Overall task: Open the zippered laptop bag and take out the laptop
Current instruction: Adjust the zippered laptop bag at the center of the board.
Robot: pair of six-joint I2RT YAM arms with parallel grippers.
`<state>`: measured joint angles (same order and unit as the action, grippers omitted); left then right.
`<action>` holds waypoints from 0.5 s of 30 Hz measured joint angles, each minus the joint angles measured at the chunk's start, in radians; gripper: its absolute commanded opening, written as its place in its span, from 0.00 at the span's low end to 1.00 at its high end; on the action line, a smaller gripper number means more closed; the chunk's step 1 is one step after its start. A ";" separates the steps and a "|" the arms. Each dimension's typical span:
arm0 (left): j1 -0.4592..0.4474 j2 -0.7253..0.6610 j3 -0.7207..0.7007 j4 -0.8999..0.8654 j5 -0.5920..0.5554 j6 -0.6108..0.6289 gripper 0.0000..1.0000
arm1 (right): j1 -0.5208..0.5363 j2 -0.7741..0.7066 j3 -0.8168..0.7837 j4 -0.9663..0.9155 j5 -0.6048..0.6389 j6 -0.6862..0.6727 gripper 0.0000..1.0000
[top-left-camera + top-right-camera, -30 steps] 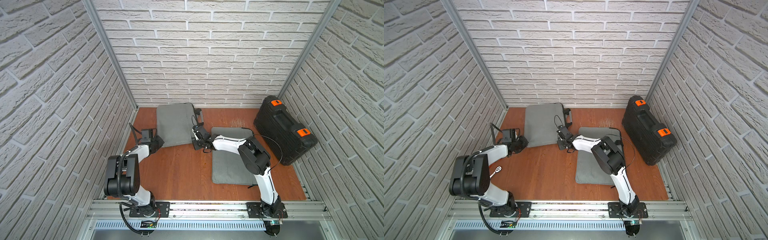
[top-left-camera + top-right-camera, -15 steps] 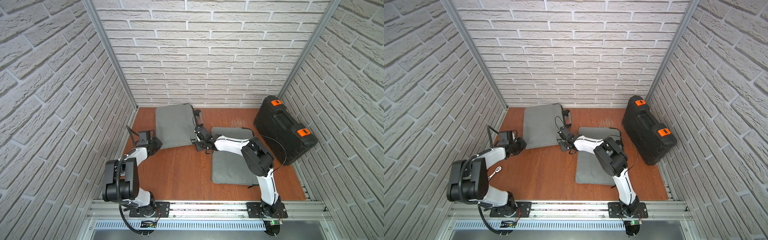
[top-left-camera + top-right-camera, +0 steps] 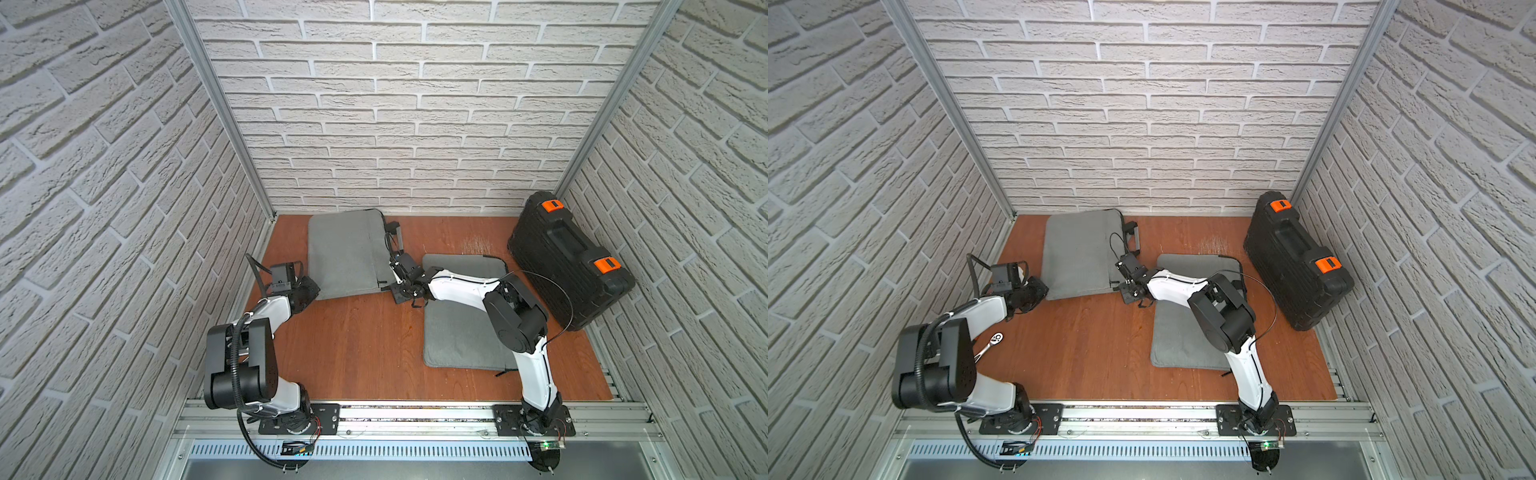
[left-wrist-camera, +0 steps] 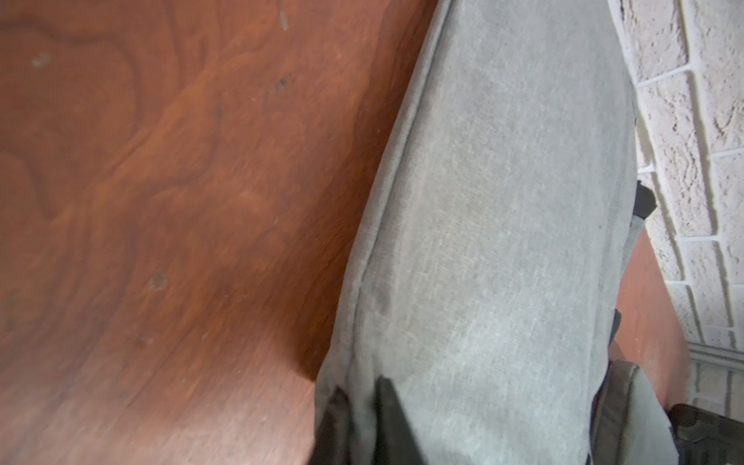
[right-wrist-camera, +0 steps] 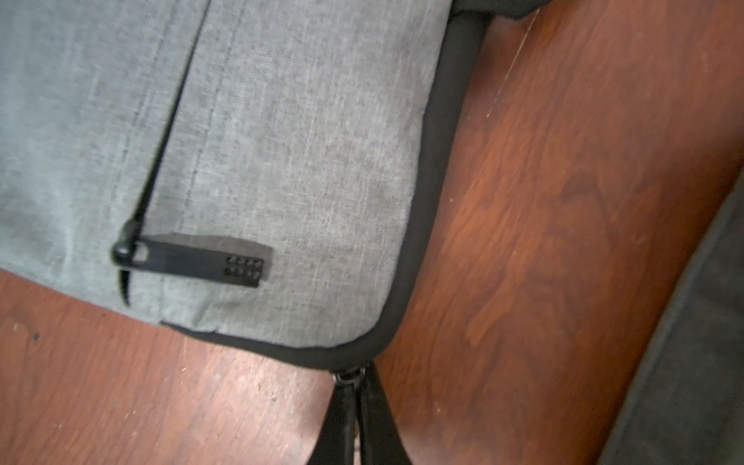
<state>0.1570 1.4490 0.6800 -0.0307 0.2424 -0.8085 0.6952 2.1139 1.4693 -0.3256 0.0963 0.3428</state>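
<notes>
A: What is the right end effector doing?

B: It is pressed together on the main zipper pull, right at a rounded corner of the laptop bag. The track bends there, so I judge it grips at that spot to drag the slider along the black edge.

A: And the left end effector?

B: It is at the bag's other near corner. Its 2 fingers straddle the seam with a narrow gap. Whether they pinch the cloth or sit loose, I cannot tell. It is probably there as an anchor, so the bag doesn't slide when the zipper is pulled.

A: Where's the bag itself?

B: It lies flat on the surface, in the far-left part, close to the back wall. The laptop isn't visible. It is presumably inside, since the edge looks zipped.

A: Anything nearby?

B: A pocket zipper tab lies on the bag's front. A 2nd gray sleeve sits under the right arm, a black case sits by the right wall, and a wrench lies beside the left arm.
</notes>
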 measured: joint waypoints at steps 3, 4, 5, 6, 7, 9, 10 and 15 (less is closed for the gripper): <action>0.009 -0.043 -0.002 -0.003 -0.006 0.001 0.58 | -0.006 0.000 -0.005 0.000 -0.017 0.017 0.06; 0.011 -0.063 -0.002 -0.005 -0.008 0.001 0.68 | -0.007 -0.001 -0.008 0.000 -0.023 0.023 0.06; 0.012 -0.083 -0.002 -0.009 -0.010 0.003 0.86 | -0.007 -0.003 -0.010 -0.001 -0.027 0.029 0.06; 0.012 -0.101 -0.002 -0.014 -0.011 0.001 0.98 | -0.007 -0.005 -0.013 -0.001 -0.031 0.035 0.06; 0.012 -0.124 -0.002 -0.024 -0.014 0.002 0.98 | -0.007 -0.009 -0.016 -0.001 -0.035 0.041 0.06; 0.004 -0.162 -0.002 -0.045 -0.024 0.000 0.98 | -0.005 -0.017 -0.025 -0.005 -0.042 0.052 0.06; -0.006 -0.183 -0.002 -0.060 -0.038 0.000 0.98 | -0.003 -0.024 -0.032 -0.005 -0.045 0.060 0.06; -0.158 -0.259 -0.005 -0.137 -0.127 -0.016 0.98 | 0.013 -0.071 -0.082 -0.011 -0.051 0.094 0.06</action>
<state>-0.0006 1.1904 0.6746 -0.1673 0.1154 -0.8242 0.7078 2.0426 1.3872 -0.3363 0.0456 0.4366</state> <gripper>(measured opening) 0.983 0.058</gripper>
